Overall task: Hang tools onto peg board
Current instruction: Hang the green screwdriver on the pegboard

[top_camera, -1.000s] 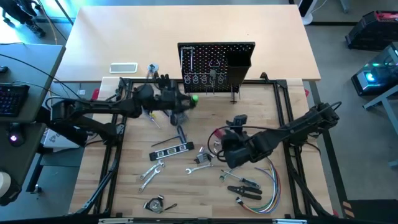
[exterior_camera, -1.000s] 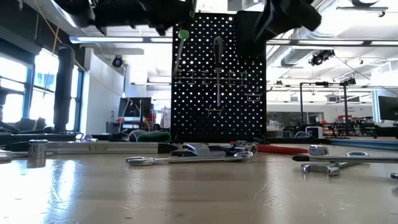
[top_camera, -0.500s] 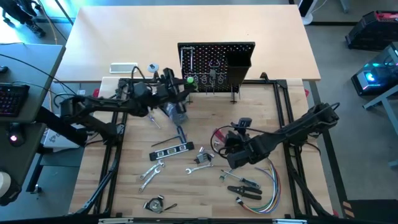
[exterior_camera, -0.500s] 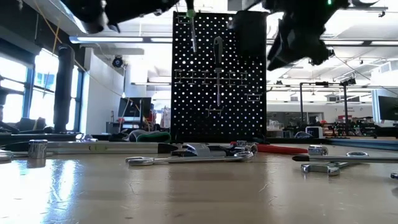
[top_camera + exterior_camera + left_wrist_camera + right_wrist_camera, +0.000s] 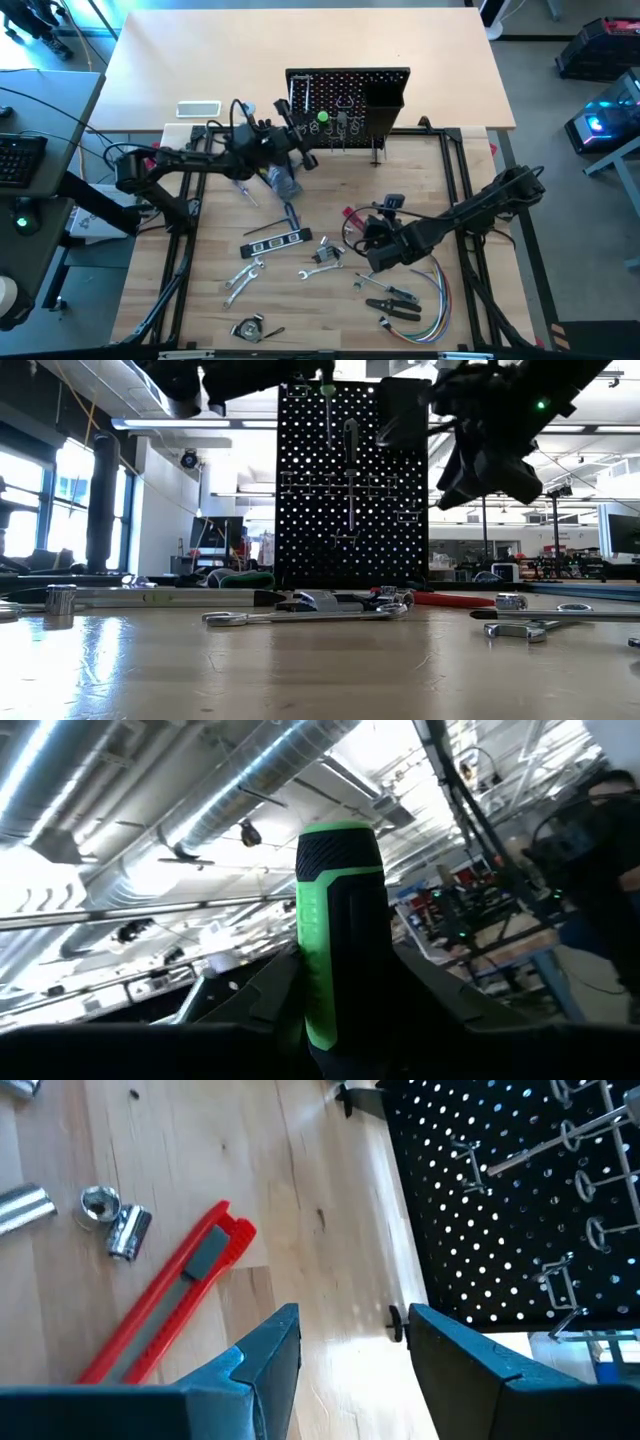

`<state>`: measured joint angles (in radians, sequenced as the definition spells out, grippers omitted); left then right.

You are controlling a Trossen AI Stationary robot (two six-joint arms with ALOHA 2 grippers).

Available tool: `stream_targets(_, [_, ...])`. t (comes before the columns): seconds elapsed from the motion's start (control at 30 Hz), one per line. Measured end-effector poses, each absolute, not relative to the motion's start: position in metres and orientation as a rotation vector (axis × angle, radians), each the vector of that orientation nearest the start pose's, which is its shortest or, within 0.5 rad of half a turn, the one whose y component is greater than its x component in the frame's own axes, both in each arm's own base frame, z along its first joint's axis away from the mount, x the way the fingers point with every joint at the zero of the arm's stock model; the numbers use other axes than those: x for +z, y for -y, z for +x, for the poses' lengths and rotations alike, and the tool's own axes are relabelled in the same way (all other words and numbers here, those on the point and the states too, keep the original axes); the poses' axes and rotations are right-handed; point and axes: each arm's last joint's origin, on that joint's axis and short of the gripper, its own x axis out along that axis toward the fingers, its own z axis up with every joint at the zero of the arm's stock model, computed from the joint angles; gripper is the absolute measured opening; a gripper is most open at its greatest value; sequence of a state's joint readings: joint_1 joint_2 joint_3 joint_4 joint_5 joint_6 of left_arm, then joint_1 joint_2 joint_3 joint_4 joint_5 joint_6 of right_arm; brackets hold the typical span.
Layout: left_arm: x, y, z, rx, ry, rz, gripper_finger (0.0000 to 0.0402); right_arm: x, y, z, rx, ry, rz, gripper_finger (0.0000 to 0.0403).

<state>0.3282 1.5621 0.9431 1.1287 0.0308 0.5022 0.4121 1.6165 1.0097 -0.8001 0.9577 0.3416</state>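
- My left end effector [image 5: 300, 135] is raised at the front of the peg board [image 5: 350, 95], pinched on a green-and-black-handled tool [image 5: 340, 930]; in the high view its green end [image 5: 322, 117] shows right against the board's hooks.
- In the low view that tool's thin shaft [image 5: 328, 415] hangs down in front of the board's upper left part, beside a screwdriver [image 5: 350, 470] already hanging there.
- The peg board stands upright at the far edge of the desk [image 5: 200, 300], with a black box bin [image 5: 384, 105] on its right side.
- My right end effector [image 5: 372, 232] hovers above the desk's middle right with its fingers [image 5: 262, 1355] spread and nothing between them.
- In the right wrist view a red utility knife [image 5: 170, 1290] lies flat on the wood, with small silver sockets [image 5: 115, 1220] just beside it.
- The other tools lie loose on the desk: a black level [image 5: 272, 242], silver wrenches [image 5: 243, 275], and pliers [image 5: 390, 294] near a bundle of coloured wires [image 5: 425, 300].
- A tape measure [image 5: 246, 328] sits near the desk's front edge.
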Motion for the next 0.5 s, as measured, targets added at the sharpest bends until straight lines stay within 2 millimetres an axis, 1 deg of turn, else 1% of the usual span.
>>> stream_targets(0.23, [0.319, -0.121, 0.316, 0.446, 0.42, 0.526, 0.0111, 0.187, -0.087, 0.266, -0.626, -0.994, -0.605, 0.0176])
stream_targets(0.5, [0.305, -0.127, 0.333, 0.461, 0.395, 0.524, 0.0111, 0.188, -0.086, 0.269, -0.62, -0.981, -0.599, 0.0176])
